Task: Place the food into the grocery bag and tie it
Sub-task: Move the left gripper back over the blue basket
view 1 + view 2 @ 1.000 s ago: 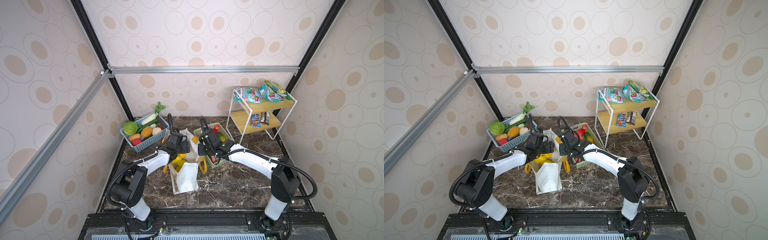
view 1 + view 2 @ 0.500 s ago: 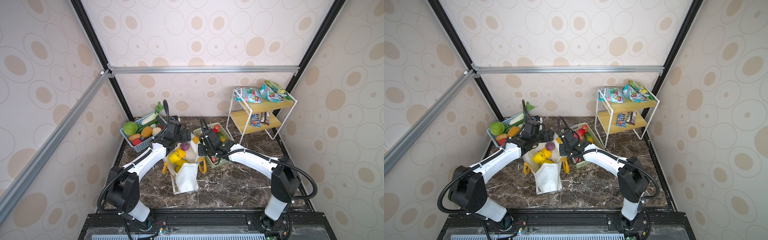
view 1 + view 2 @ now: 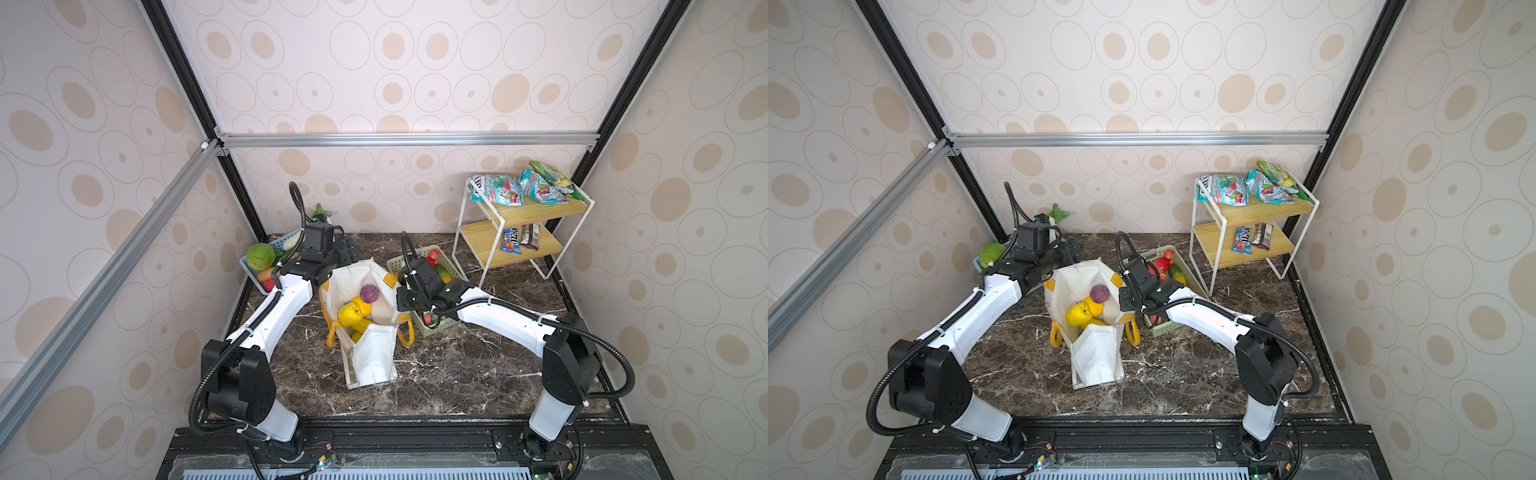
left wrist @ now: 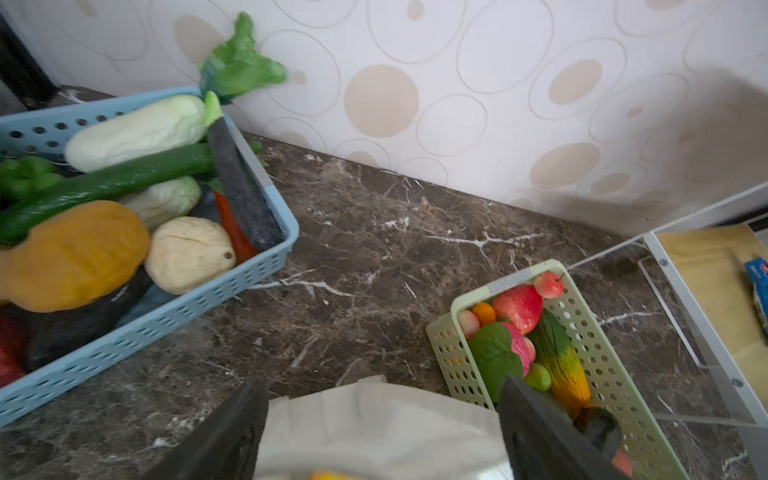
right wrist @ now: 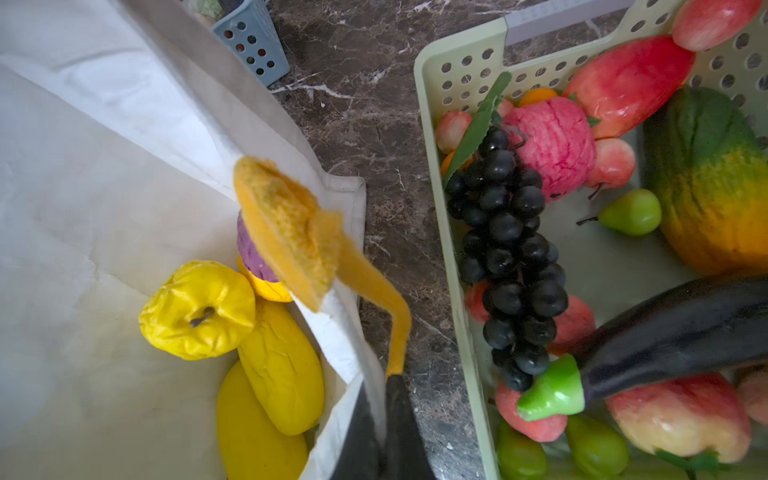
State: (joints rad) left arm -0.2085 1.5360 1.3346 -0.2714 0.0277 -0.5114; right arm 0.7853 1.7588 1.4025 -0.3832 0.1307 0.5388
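Centrally, the open cream-white fabric grocery bag [image 3: 370,357], holding four yellow plastic fruits [image 5: 197,309] and one purple onion [image 3: 369,293], stands on the dark marble surface [image 3: 457,374], bare toward its near edge. The left claw [image 4: 378,399] gapes at the bag's far rim; the right claw [image 5: 383,419] pinches the rim.

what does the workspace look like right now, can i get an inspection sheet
surface: dark marble tabletop, no spill seen
job's things: grocery bag stands open; purple onion and yellow fruits inside
clutter: blue basket of vegetables, green basket of fruit, shelf rack with snack packets and candy bars
grippers: left gripper open, empty, at the bag's far rim; right gripper shut on the bag's rim by a handle
cables: black hoses loop along both arms, none snagged
surroundings: patterned walls, aluminium frame
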